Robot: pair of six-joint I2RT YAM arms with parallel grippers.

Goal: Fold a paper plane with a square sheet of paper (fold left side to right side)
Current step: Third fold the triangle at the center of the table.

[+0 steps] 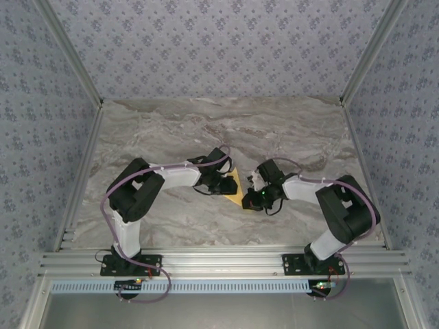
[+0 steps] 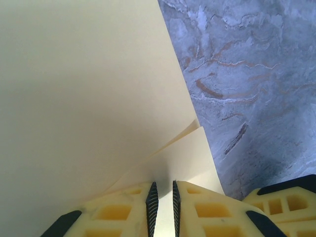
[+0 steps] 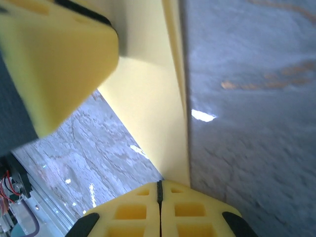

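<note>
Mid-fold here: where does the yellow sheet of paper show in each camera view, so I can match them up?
Top external: the sheet of paper is just below the picture's centre.
Left wrist: it covers the left and centre, under the part-open left gripper at the bottom edge.
Right wrist: a band down the centre, ending at the shut right gripper.
Shared landmark: the marble tabletop.

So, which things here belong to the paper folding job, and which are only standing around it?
Belong to the job:
- yellow sheet of paper, partly folded
- left tool, part open on the sheet
- right tool, shut at the sheet's edge

Not part of it:
- marble table
- patterned walls
- aluminium rail at the near edge
</note>
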